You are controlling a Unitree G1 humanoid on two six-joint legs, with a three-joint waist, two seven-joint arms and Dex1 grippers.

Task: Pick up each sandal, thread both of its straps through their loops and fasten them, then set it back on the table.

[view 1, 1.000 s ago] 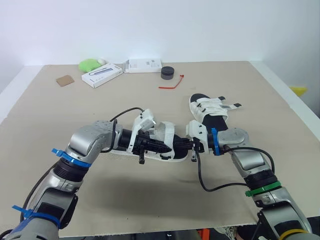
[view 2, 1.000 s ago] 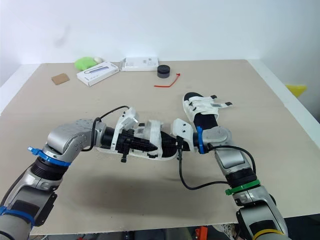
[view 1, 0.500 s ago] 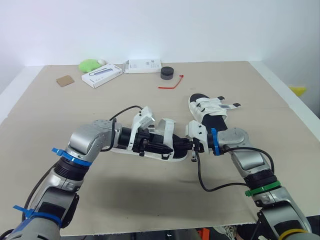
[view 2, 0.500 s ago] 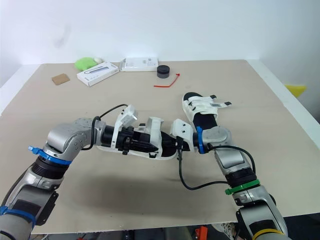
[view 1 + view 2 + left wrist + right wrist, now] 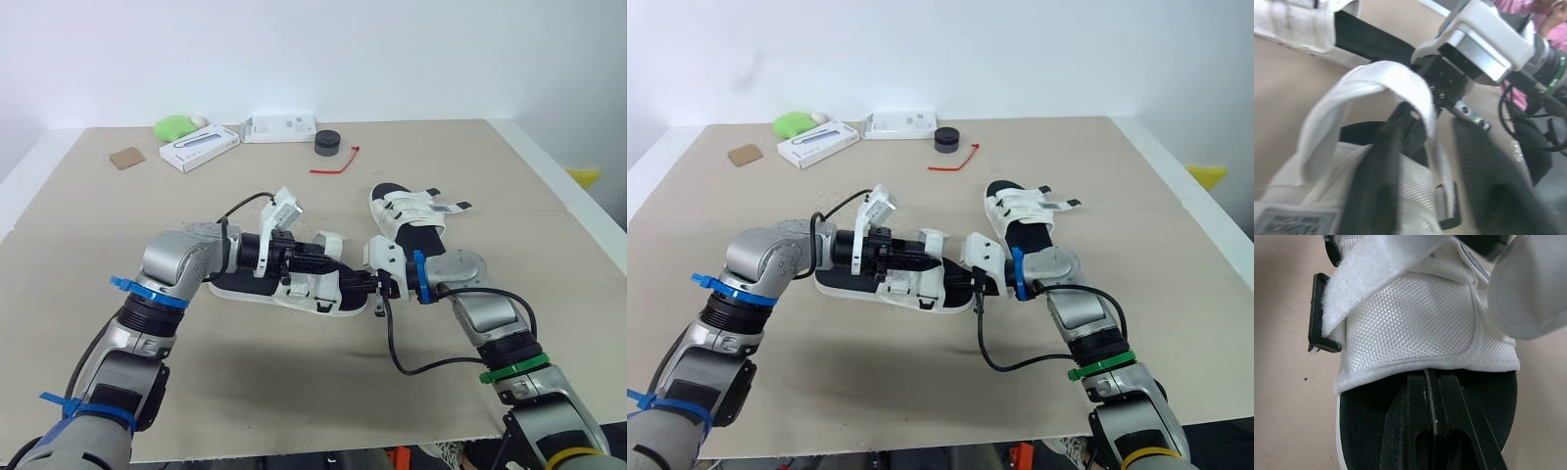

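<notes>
The left gripper (image 5: 321, 264) has been swung higher over the sandal (image 5: 240, 289), fingers (image 5: 1378, 176) parted, the strap (image 5: 1376, 78) looped on one; the right gripper (image 5: 1428, 382) is kept clenched over the footbed (image 5: 1364, 431)

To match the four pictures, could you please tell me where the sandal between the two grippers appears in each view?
Left eye view: the sandal lies just below centre.
Right eye view: just below centre, slightly left.
Left wrist view: its mesh upper, close up.
Right wrist view: the same mesh upper, close up.
Shared landmark: its raised white strap.
</notes>
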